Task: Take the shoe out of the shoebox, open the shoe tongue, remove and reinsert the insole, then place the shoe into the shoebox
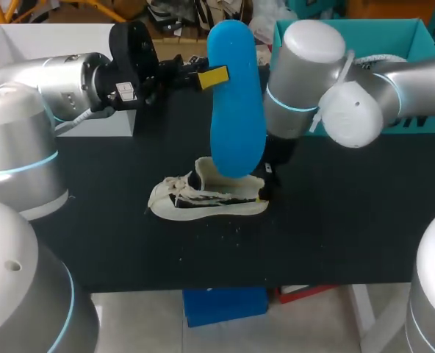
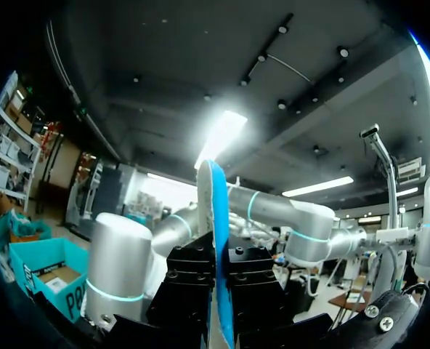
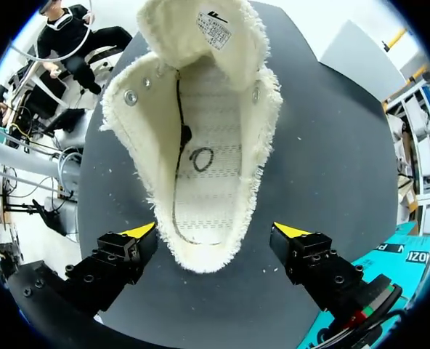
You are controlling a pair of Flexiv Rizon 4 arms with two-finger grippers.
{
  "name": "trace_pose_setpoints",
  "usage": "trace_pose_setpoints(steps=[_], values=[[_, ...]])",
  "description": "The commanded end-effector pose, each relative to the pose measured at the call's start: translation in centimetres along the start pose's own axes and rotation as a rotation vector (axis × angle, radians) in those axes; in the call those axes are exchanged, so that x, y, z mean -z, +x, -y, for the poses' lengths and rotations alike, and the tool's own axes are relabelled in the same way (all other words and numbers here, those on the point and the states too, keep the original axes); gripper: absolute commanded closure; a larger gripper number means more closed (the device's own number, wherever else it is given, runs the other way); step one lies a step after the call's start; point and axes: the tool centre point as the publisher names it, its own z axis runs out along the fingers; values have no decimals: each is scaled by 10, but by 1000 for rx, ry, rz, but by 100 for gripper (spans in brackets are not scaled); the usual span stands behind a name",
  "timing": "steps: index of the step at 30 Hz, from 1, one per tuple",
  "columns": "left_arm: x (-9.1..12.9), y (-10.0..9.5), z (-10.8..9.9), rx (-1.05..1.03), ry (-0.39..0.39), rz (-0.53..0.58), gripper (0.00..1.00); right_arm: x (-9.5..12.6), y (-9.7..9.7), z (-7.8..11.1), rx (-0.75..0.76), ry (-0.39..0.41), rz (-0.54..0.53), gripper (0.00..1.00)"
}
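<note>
Shoe (image 1: 206, 197): cream, upright on its sole at the centre of the head view, toe toward frame left, outside the shoebox (image 1: 408, 33).
Shoe interior (image 3: 200, 145): in the right wrist view the opening faces the camera, with the bare stitched footbed exposed and the tongue (image 3: 200, 29) laid back at the end far from the gripper.
Insole (image 1: 236, 103): blue, out of the shoe, standing upright above its collar; contact at the lower end cannot be told.
Left gripper (image 1: 211, 77): enters from frame left, fingers clamped on the insole's edge (image 2: 218, 240) from both sides.
Right gripper (image 3: 216, 233): fingers spread wide, the heel between them with gaps on both sides.
Shoebox: teal, upper right of the head view, behind the right arm.
Table (image 1: 350, 220): black surface.
</note>
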Motion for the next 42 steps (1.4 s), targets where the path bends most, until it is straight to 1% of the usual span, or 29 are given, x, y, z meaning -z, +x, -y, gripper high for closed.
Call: trace_pose_setpoints(steps=[1, 7, 11, 13, 18, 27, 39, 41, 42], values=[[-1, 0, -1, -2, 1, 1, 100, 2, 1, -5, 5, 89, -8, 0], [-1, 0, -1, -2, 1, 1, 100, 5, 4, -11, 4, 92, -14, 0], [-1, 0, -1, -2, 1, 1, 100, 7, 6, -17, 4, 89, -16, 0], [-1, 0, -1, -2, 1, 1, 100, 6, 7, -20, 11, 72, -12, 0], [-1, 0, -1, -2, 1, 1, 100, 6, 14, -31, 18, 66, -10, 0], [-1, 0, -1, -2, 1, 1, 100, 2, 23, -38, 16, 73, -23, 0], [-1, 0, -1, -2, 1, 1, 100, -1, 24, -47, 21, 70, -22, 0], [-1, 0, -1, -2, 1, 1, 100, -2, 24, -46, 15, 35, -10, 0], [-1, 0, -1, -2, 1, 1, 100, -3, 24, -45, 30, -8, 10, 0]])
